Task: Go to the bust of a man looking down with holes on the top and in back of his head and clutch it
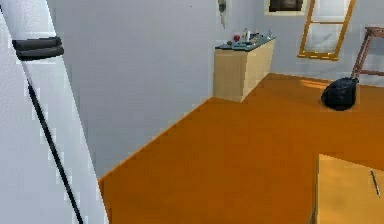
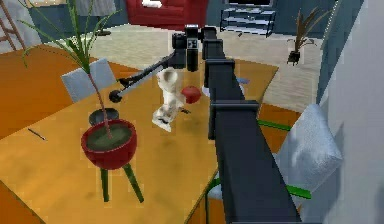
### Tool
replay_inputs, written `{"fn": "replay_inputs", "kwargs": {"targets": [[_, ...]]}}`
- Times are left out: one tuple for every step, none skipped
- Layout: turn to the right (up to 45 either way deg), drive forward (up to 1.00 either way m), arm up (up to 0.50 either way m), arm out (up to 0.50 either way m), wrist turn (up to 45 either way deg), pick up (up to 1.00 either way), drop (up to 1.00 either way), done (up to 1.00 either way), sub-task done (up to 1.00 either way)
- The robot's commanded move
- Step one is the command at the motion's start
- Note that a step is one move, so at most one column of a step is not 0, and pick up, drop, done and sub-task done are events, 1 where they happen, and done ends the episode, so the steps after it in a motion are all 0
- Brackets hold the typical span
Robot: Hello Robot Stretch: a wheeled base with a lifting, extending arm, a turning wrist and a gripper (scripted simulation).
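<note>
Left edge: a white post (image 1: 40,100) with a dark band stands close at the forward view's left, and a grey wall (image 1: 140,70) runs back behind it.
Open room: bare orange floor (image 1: 230,150) spreads wide from that wall to the far end of the room.
Far end: a pale cabinet (image 1: 243,68) with small things on top stands against the wall. Right of it come a wood-framed window (image 1: 328,28), a black bag (image 1: 340,93) on the floor and a chair (image 1: 370,50).
Near right: a corner of the wooden table (image 1: 345,190) juts in, with a thin dark pen (image 1: 375,183) near its edge.
Arm side view, table: a grey seat (image 2: 85,75) is drawn up at the far left edge. A plant in a red pot (image 2: 108,145) stands on thin legs near the front. A second grey seat (image 2: 305,150) is at the right.
Beyond the table: a pale rug (image 2: 130,40), a red sofa (image 2: 170,12), a black shelf unit (image 2: 248,18) and a small potted plant (image 2: 300,40).
Arm: the dark arm (image 2: 240,150) reaches out across the table.
Bust: the white bust (image 2: 167,100) stands on the table just left of the arm, with a small red thing (image 2: 192,95) just beside it on the right.
Jaws: the jaws sit left of the arm's far end, and a thin finger (image 2: 140,84) slants down-left past the top of the bust. I cannot tell how far they are parted, whether they touch the bust, or whether they hold anything.
</note>
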Motion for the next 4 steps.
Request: {"fn": "replay_inputs", "kwargs": {"targets": [[0.0,0.00,0.00,0.00,45.0,0.00,0.00,0.00,0.00],[0.0,0.00,0.00,0.00,24.0,0.00,0.00,0.00,0.00],[0.0,0.00,0.00,0.00,0.0,1.00,0.00,0.00,0.00],[0.0,0.00,0.00,0.00,0.0,0.00,0.00,1.00,0.00]]}}
